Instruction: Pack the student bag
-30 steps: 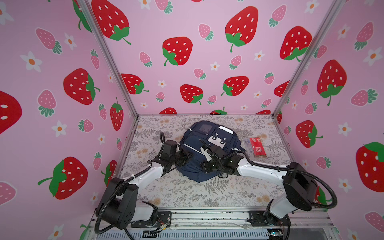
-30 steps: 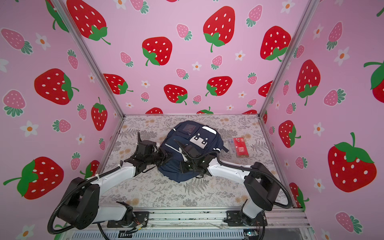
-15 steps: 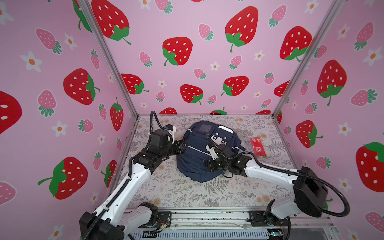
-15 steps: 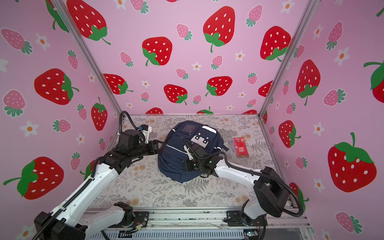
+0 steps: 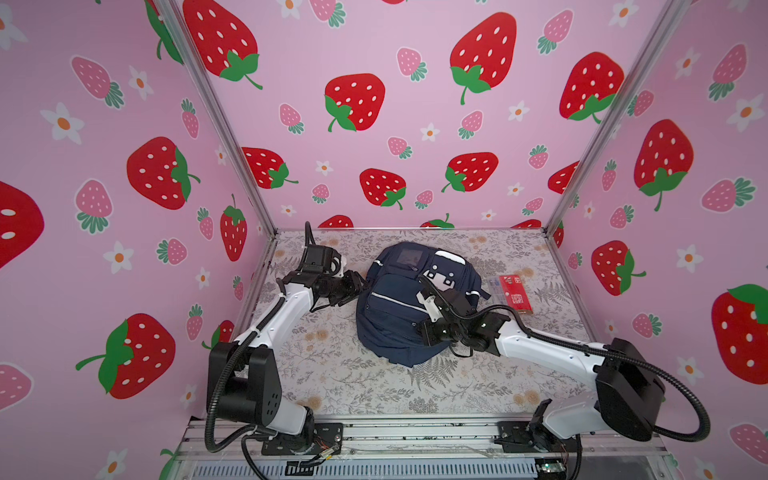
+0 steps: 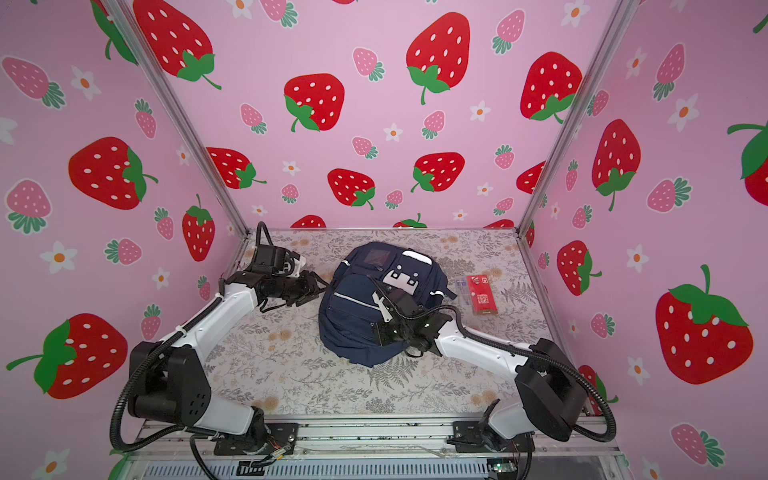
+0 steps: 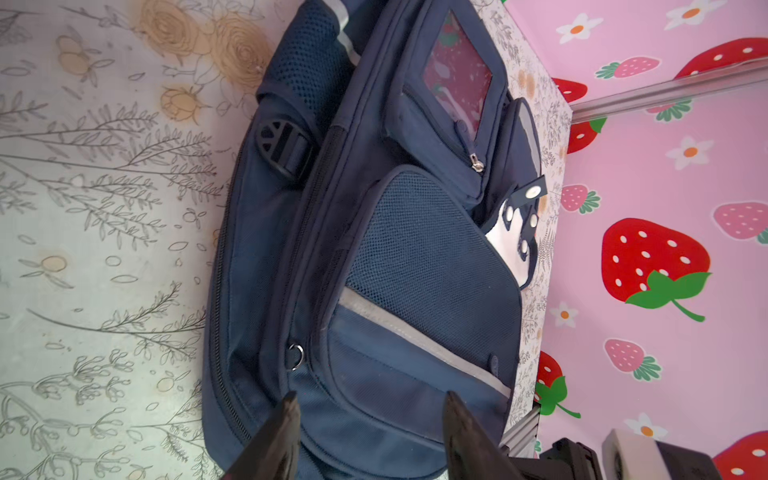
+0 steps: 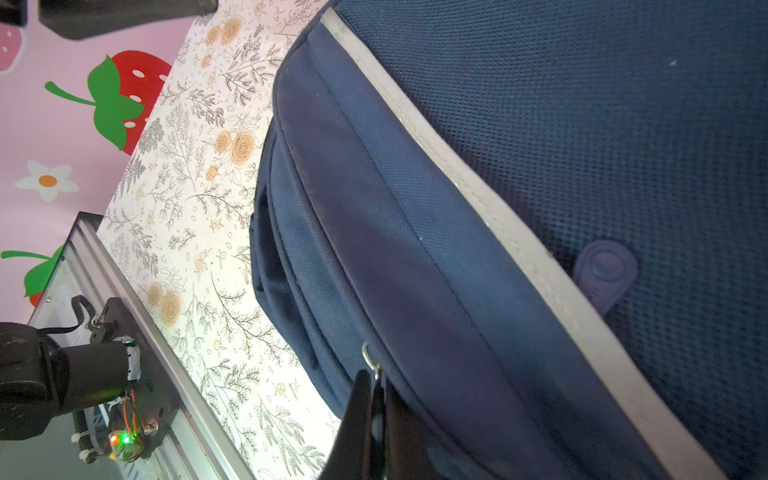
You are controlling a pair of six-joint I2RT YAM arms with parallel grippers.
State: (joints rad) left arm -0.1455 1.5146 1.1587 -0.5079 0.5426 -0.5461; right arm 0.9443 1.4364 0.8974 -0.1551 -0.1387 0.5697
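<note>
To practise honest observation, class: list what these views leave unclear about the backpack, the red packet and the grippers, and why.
- Backpack contents: every view, fabric hides them.
- Red packet print: both top views, too small; wrist views miss it.
- Zip pull tab: right wrist view, covered by the shut right gripper.
- Left gripper finger bases: left wrist view, cut off by the bottom edge.

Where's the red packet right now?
In both top views the red packet lies on the table, just right of the bag and not touching it.
</note>
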